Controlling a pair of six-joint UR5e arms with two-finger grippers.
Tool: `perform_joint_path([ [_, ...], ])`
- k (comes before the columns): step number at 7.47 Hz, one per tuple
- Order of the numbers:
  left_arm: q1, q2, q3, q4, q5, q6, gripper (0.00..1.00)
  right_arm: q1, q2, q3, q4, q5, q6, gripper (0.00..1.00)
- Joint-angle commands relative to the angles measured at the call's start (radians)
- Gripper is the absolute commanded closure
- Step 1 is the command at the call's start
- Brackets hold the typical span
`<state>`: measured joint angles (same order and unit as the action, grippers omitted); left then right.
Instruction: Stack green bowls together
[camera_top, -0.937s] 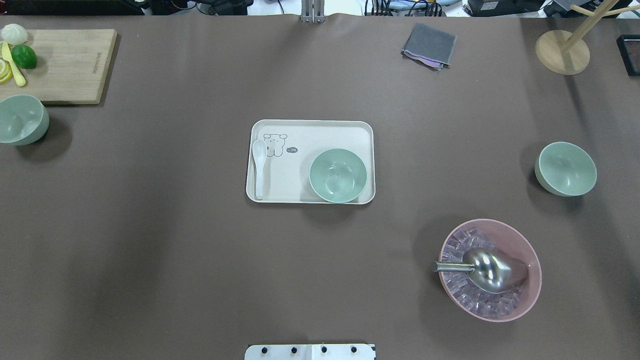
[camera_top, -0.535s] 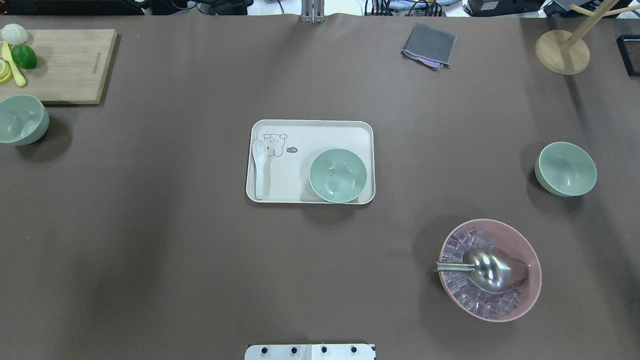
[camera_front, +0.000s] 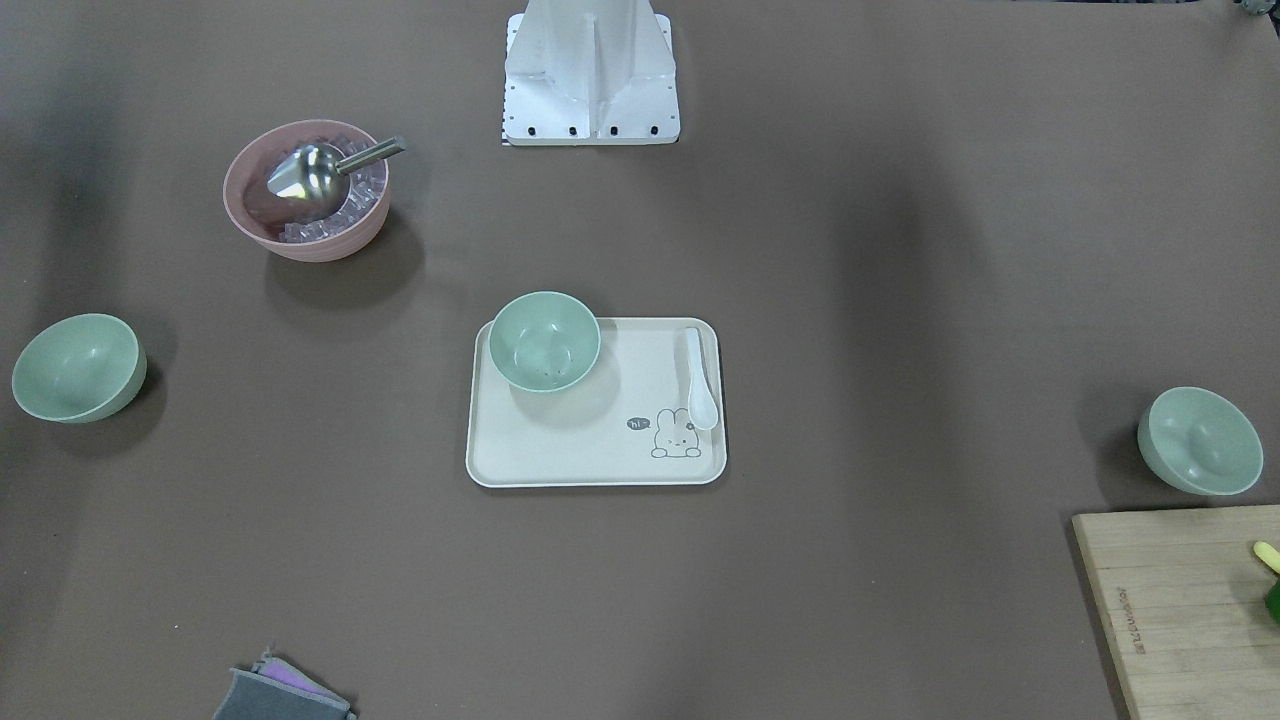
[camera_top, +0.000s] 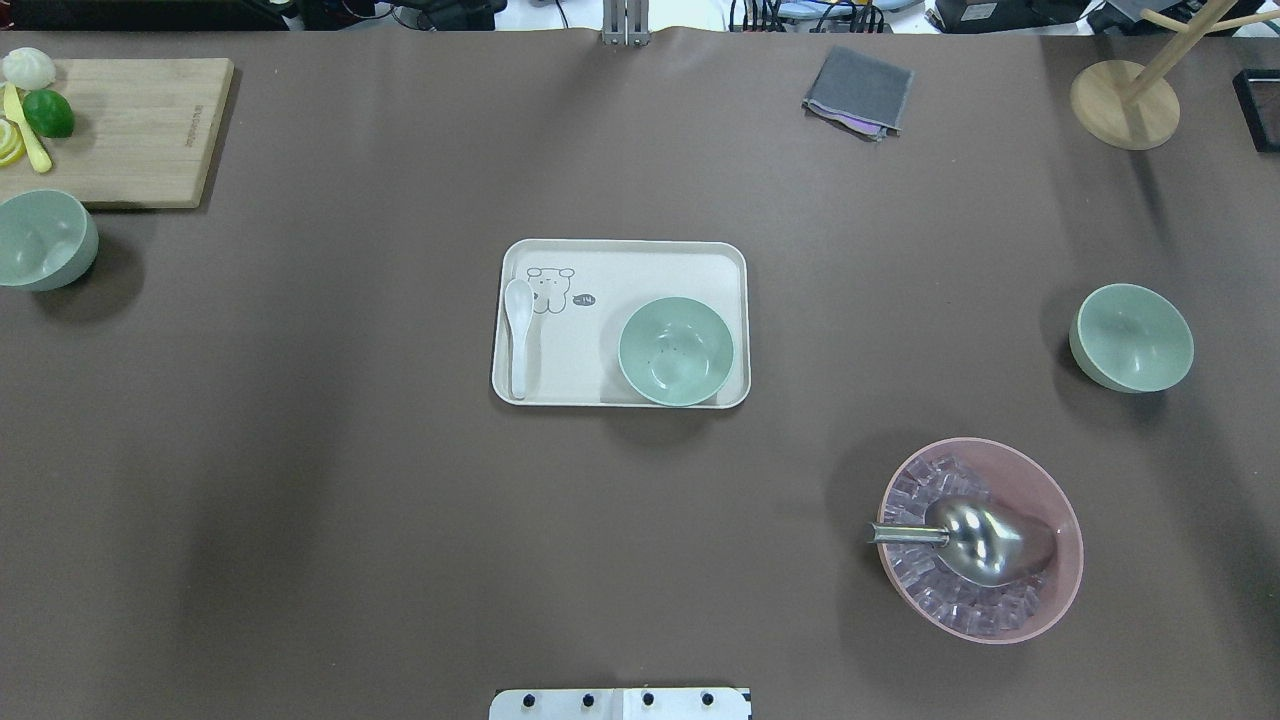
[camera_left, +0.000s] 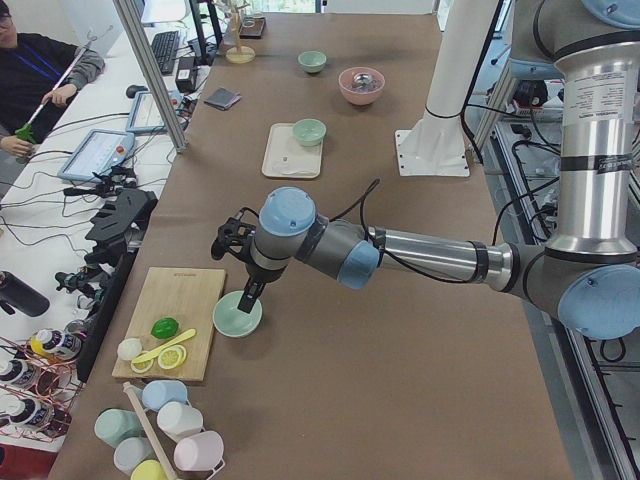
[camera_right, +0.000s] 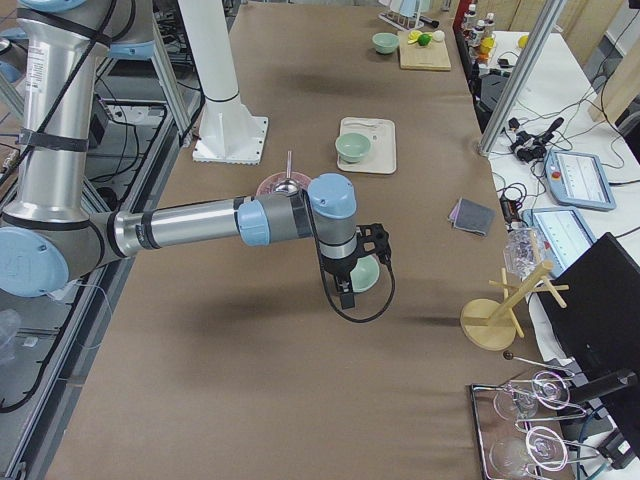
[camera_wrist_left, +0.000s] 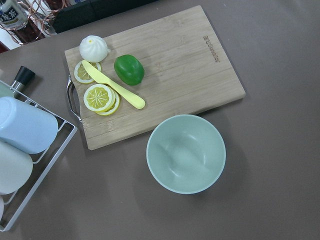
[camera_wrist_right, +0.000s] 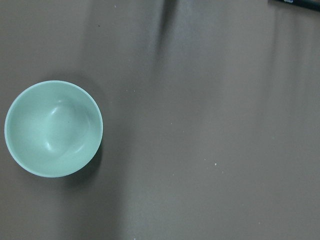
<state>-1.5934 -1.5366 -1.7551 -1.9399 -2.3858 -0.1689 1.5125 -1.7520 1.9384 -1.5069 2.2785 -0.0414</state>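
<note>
Three pale green bowls stand apart, all upright. One green bowl (camera_top: 676, 351) sits on the cream tray (camera_top: 620, 262) at mid-table. A second bowl (camera_top: 45, 240) (camera_wrist_left: 186, 153) lies at the left edge beside the cutting board. The third bowl (camera_top: 1132, 337) (camera_wrist_right: 53, 128) is on the right. My left gripper (camera_left: 248, 297) hangs high above the left bowl, and my right gripper (camera_right: 346, 297) hangs over the right bowl. Both show only in the side views, so I cannot tell whether they are open or shut.
A pink bowl (camera_top: 980, 540) with ice and a metal scoop stands front right. The cutting board (camera_top: 130, 130) carries a lime, lemon slices and a yellow knife. A white spoon (camera_top: 518, 335) lies on the tray. A grey cloth (camera_top: 860, 90) and a wooden stand (camera_top: 1125, 105) sit at the back.
</note>
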Motion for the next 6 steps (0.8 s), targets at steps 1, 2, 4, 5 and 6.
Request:
perform_joint_path([
  [1, 0.039, -0.084, 0.044, -0.039, -0.006, -0.052, 0.01, 0.002, 0.003, -0.002, 0.028, 0.001, 0.0, 0.0],
  [2, 0.05, -0.097, 0.055, -0.042, -0.004, -0.05, 0.01, 0.002, 0.003, -0.004, 0.03, -0.002, -0.002, 0.0],
  [4, 0.07, -0.178, 0.136, -0.047, 0.003, -0.044, 0.01, 0.002, 0.005, -0.01, 0.059, -0.002, -0.002, 0.0],
  [5, 0.102, -0.183, 0.158, -0.068, 0.005, -0.023, 0.01, 0.002, -0.001, -0.016, 0.101, -0.002, 0.001, 0.0],
  [6, 0.11, -0.2, 0.21, -0.124, 0.005, -0.036, 0.01, 0.002, -0.003, -0.036, 0.109, -0.001, 0.002, 0.0],
])
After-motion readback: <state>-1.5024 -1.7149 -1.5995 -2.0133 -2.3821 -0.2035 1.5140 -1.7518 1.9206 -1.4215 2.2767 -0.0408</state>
